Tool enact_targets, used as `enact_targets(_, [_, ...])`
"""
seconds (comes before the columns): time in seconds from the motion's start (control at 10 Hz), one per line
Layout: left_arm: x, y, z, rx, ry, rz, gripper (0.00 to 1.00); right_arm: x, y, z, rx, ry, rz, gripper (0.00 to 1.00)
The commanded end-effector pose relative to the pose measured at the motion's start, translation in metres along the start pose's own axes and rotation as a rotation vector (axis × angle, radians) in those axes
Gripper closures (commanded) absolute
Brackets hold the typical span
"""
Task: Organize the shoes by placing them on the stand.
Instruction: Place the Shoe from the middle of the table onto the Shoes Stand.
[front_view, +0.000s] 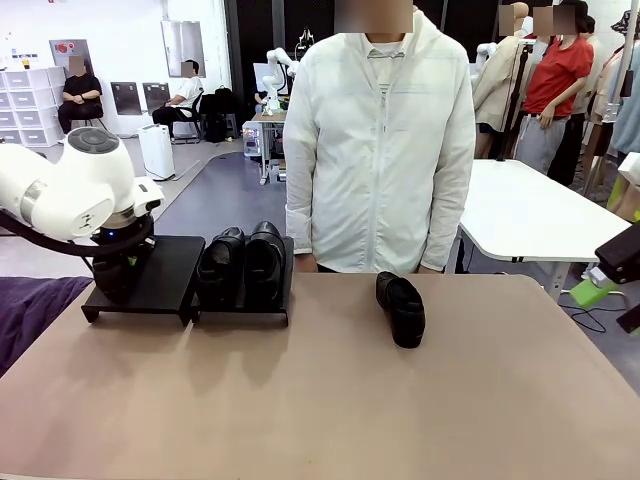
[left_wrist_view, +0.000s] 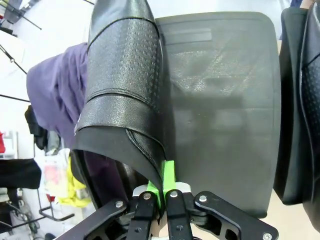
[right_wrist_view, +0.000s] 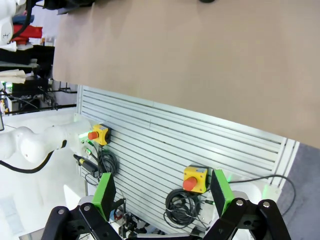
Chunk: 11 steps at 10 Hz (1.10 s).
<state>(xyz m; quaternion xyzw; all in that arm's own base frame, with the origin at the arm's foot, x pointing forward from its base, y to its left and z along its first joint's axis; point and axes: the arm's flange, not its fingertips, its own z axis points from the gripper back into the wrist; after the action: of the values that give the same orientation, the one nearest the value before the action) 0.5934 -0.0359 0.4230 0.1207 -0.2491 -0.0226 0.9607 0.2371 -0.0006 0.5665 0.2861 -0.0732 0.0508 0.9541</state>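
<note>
My left gripper (left_wrist_view: 163, 181) is shut on the heel rim of a black leather shoe (left_wrist_view: 125, 75). It holds this shoe over the left panel of the matte-black stand (left_wrist_view: 225, 100); in the front view the shoe (front_view: 110, 283) is mostly hidden behind the arm. Two more shoes (front_view: 222, 262) (front_view: 265, 256) sit side by side on the stand's right panel (front_view: 245, 312). Another shoe (front_view: 401, 308) lies on the table right of centre, in front of the person. My right gripper (right_wrist_view: 163, 194) is open and holds nothing, off the table's right side.
A person in a white jacket (front_view: 380, 140) stands at the far edge of the tan table (front_view: 330, 400). A purple cloth (front_view: 30, 310) lies left of the stand. In the right wrist view, a slatted panel with yellow stop buttons (right_wrist_view: 194, 178) sits below the tabletop.
</note>
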Motion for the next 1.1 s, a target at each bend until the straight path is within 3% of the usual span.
enact_targets(0.0, [0.005, 0.003, 0.000, 0.003, -0.026, 0.003, 0.53, 0.002, 0.001, 0.003, 0.025, 0.000, 0.022, 0.00])
enact_targets(0.1, [0.006, 0.003, 0.004, 0.013, -0.038, -0.002, 0.00, 0.002, 0.001, 0.003, 0.025, 0.000, 0.022, 0.00])
enact_targets(0.4, [0.003, 0.007, 0.038, 0.036, -0.096, -0.008, 0.00, 0.002, 0.001, 0.003, 0.025, 0.000, 0.022, 0.00])
enact_targets(0.6, [-0.006, 0.012, 0.106, -0.020, -0.105, -0.067, 0.00, 0.002, 0.001, 0.003, 0.025, 0.000, 0.022, 0.00])
enact_targets(0.7, [-0.016, 0.016, 0.146, -0.100, -0.014, -0.155, 0.00, 0.002, 0.001, 0.003, 0.025, 0.000, 0.022, 0.00])
enact_targets(0.8, [-0.028, 0.028, 0.179, -0.204, 0.151, -0.272, 0.00, 0.002, 0.001, 0.003, 0.025, 0.000, 0.022, 0.00])
enact_targets(0.9, [-0.039, 0.045, 0.200, -0.297, 0.229, -0.342, 0.00, 0.002, 0.001, 0.003, 0.025, 0.000, 0.022, 0.00])
enact_targets(1.0, [-0.053, 0.062, 0.219, -0.394, 0.245, -0.382, 0.00, 0.002, 0.001, 0.003, 0.025, 0.000, 0.022, 0.00])
